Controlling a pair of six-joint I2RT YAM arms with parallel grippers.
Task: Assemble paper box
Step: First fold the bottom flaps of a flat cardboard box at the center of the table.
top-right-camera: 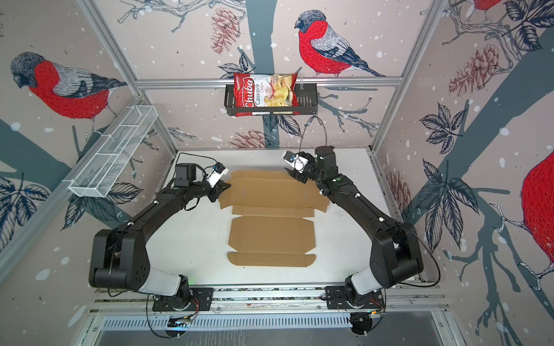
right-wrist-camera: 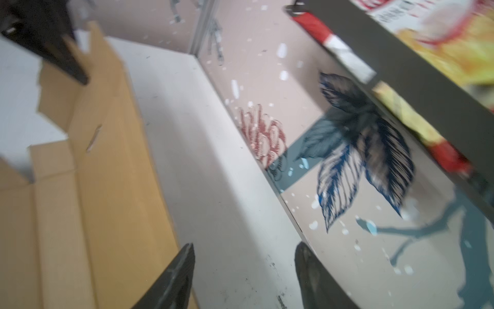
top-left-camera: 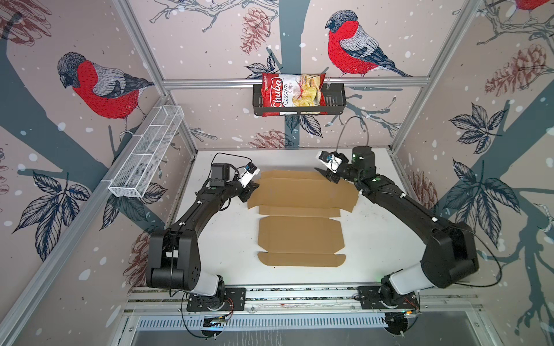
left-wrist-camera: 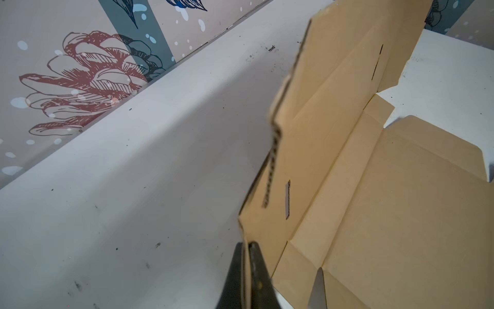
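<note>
The paper box point(top-left-camera: 299, 233) is a brown die-cut cardboard sheet lying unfolded on the white table point(top-left-camera: 374, 239), seen in both top views point(top-right-camera: 269, 230). My left gripper point(top-left-camera: 253, 187) point(top-right-camera: 224, 187) is at the sheet's far left corner. The left wrist view shows this gripper point(left-wrist-camera: 246, 248) shut on the thin edge of a cardboard flap point(left-wrist-camera: 302, 133), which tilts up from the rest of the sheet. My right gripper point(top-left-camera: 325, 173) point(top-right-camera: 292, 173) hangs at the far right corner. In its wrist view the right gripper point(right-wrist-camera: 246, 248) is open with only table between the fingers, and the cardboard point(right-wrist-camera: 107, 160) lies beside it.
A red chips bag point(top-left-camera: 292, 94) sits in a black basket point(top-left-camera: 335, 102) on the back wall. A white wire basket point(top-left-camera: 147, 152) hangs on the left wall. Patterned walls close in the table on three sides.
</note>
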